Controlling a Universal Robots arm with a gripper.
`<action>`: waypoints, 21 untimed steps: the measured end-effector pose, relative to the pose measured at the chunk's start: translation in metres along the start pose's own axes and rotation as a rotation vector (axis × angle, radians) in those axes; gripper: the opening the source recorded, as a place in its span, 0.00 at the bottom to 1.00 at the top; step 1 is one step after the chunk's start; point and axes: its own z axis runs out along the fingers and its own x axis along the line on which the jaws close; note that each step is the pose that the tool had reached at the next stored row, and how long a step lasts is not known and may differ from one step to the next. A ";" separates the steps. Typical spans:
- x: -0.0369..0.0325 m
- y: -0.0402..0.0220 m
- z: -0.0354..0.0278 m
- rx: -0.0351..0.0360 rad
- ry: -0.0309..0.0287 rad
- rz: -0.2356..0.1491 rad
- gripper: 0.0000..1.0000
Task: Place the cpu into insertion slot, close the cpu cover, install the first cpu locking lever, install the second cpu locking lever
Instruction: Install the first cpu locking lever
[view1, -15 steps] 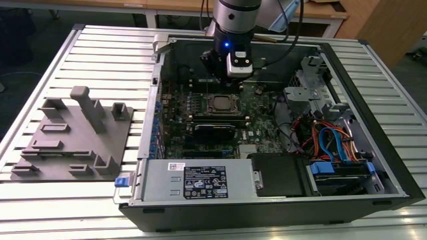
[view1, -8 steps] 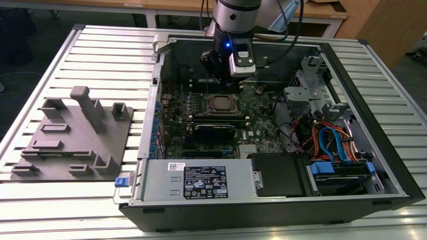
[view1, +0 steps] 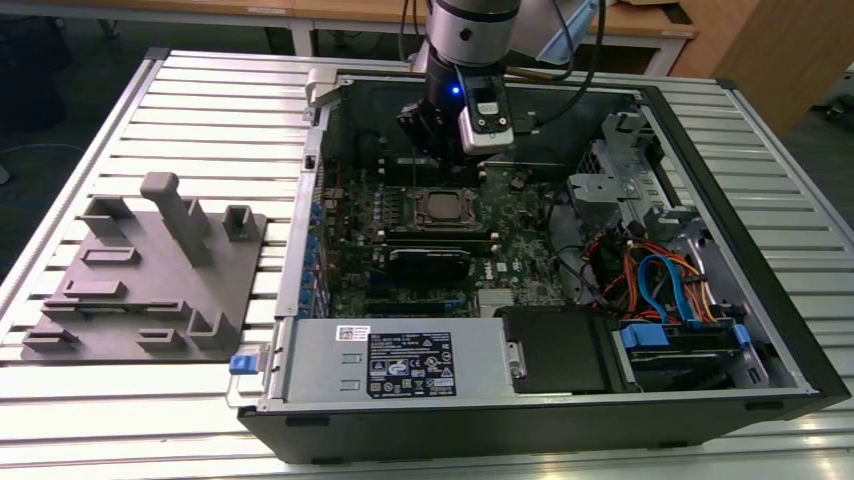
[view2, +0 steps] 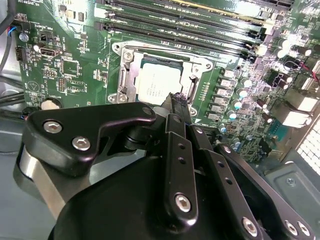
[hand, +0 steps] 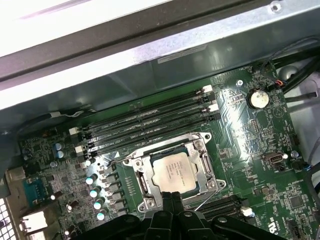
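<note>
The cpu, a small square chip with a dull silver top, lies flat in the insertion slot on the green board. The cpu cover, a thin silver frame, lies down around it. A thin wire lever stands slightly off the board at one side of the socket. My gripper hovers at the socket's edge. Its black fingers are pressed together with nothing visible between them.
Long black memory slots run beside the socket. The case wall rises just behind them. A power-supply box and a drive cage with cables fill the near side. A grey fixture plate sits on the exterior view's left.
</note>
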 end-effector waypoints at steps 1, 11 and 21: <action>0.0000 0.0000 0.0000 0.0000 0.0000 0.000 0.10; 0.0001 -0.0001 0.0000 0.0008 -0.0003 -0.040 0.10; 0.0076 -0.0026 0.0008 -0.0045 -0.0210 -0.081 0.10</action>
